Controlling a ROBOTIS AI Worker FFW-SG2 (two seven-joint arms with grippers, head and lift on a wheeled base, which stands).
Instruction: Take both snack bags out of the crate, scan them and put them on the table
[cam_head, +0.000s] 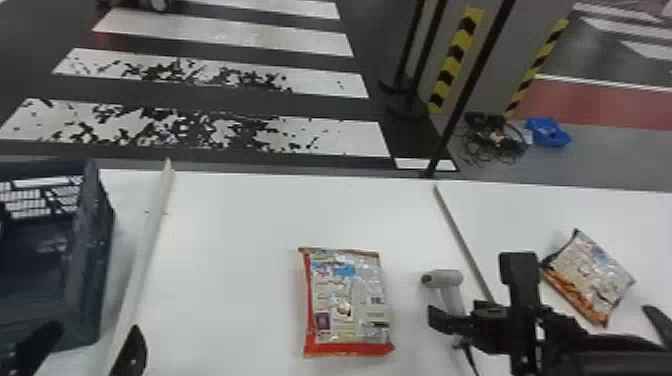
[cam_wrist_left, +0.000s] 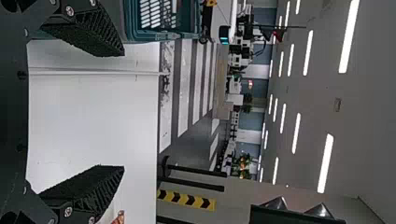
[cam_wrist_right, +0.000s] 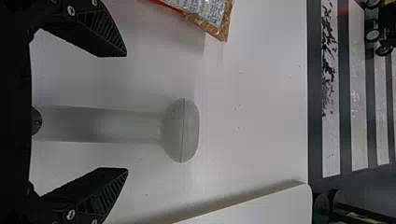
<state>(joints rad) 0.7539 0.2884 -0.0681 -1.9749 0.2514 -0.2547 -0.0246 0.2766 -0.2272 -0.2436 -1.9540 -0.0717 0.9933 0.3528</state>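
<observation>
- Holding its fingers apart, the right pincer (cam_head: 545, 320) hung by the grey scanner (cam_head: 445, 279).
- Left pincer (cam_head: 85, 345): apart, near the crate (cam_head: 95, 250).
- Red-edged snack bag (cam_head: 347, 300) and orange-edged snack bag (cam_head: 590, 275) lay short of the counter's (cam_head: 240, 225) far edge, the latter further right.

In the head view the left edge cuts off the crate (cam_head: 95, 250), and the bottom edge the left fingers (cam_head: 131, 352). The right fingers (cam_head: 442, 320) hide part of the scanner (cam_head: 445, 278). Small print on the middle bag (cam_head: 347, 300) and right bag (cam_head: 590, 275) is too blurred to read. The right wrist view's top edge crops the middle bag.
</observation>
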